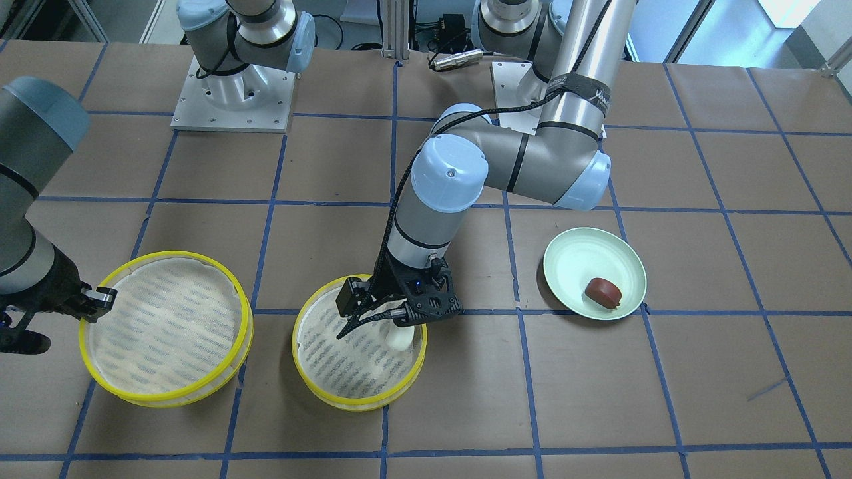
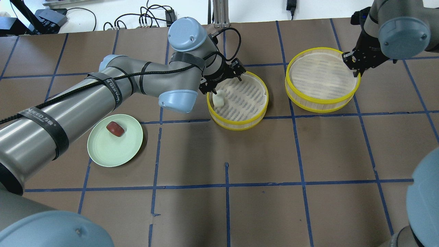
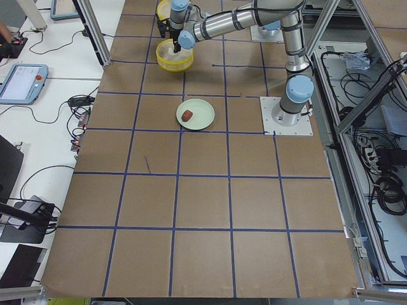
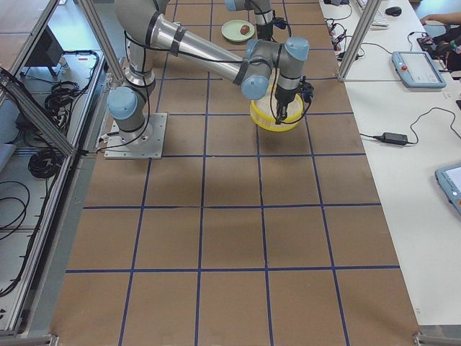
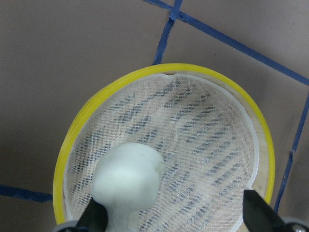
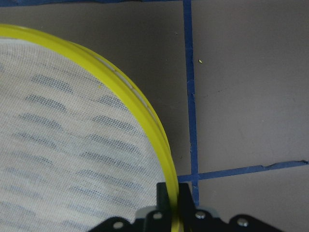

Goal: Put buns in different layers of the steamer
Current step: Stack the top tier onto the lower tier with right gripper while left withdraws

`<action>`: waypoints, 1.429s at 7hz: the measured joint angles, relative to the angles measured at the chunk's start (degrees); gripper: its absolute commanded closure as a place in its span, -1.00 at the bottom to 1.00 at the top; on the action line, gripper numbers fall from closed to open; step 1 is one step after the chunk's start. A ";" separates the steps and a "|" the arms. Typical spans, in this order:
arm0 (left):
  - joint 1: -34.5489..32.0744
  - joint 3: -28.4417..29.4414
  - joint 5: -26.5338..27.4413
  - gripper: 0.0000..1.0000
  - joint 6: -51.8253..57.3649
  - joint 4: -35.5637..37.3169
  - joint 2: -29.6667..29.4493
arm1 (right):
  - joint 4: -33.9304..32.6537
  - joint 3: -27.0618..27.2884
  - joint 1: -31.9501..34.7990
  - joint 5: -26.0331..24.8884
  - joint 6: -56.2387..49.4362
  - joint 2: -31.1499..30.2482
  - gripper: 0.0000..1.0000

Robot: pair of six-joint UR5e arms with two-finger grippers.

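My left gripper [image 1: 376, 326] [image 2: 226, 85] is open above the middle steamer layer [image 1: 359, 402] [image 2: 236, 125]. The white bun [image 1: 401, 338] [image 2: 218, 99] [image 5: 128, 179] rests on its mesh below one finger [image 5: 94, 215], with the other finger [image 5: 260, 220] far from it. The reddish-brown bun [image 1: 603, 292] [image 2: 115, 128] lies on the pale green plate [image 1: 572, 259] [image 2: 109, 154]. My right gripper [image 1: 100, 299] [image 2: 353, 63] [image 6: 171, 193] is shut on the yellow rim of the second steamer layer [image 1: 160, 399] [image 2: 319, 108], which holds no bun.
The brown table carries a grid of blue tape lines. The plate stands to the robot's left of the middle layer, about one grid square away. The two arm bases stand at the robot's edge of the table.
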 measured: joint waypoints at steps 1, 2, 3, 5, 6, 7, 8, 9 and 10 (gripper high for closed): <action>0.01 0.00 0.09 -1.00 0.77 0.00 0.28 | 0.08 -0.02 0.17 0.16 0.43 -0.11 0.77; 0.31 -0.03 1.58 -1.00 4.61 0.01 0.80 | 0.31 -0.15 0.78 0.44 1.84 -0.32 0.77; 1.78 -0.12 4.40 -1.00 12.61 -0.72 2.00 | 0.55 -0.53 2.75 0.68 5.42 -0.63 0.77; 9.03 -0.65 6.92 -1.00 28.56 -6.63 6.91 | 0.46 -1.53 9.91 2.12 17.97 -0.79 0.77; 12.63 -1.55 7.18 -1.00 35.24 -10.33 9.73 | 0.23 -1.68 13.08 3.97 24.66 -0.46 0.77; 16.26 -3.02 7.37 -1.00 41.02 -13.14 11.91 | -0.18 -1.71 16.37 5.16 30.47 0.35 0.77; 20.32 -5.39 7.45 -1.00 46.79 -14.69 13.42 | -0.89 -1.69 19.45 5.38 34.37 1.52 0.77; 24.24 -8.39 7.41 -1.00 52.46 -15.22 14.43 | -1.54 -1.55 21.42 5.27 36.77 2.44 0.77; 27.81 -11.91 7.40 -1.00 57.01 -15.22 15.07 | -1.81 -1.38 22.89 4.77 38.44 2.99 0.77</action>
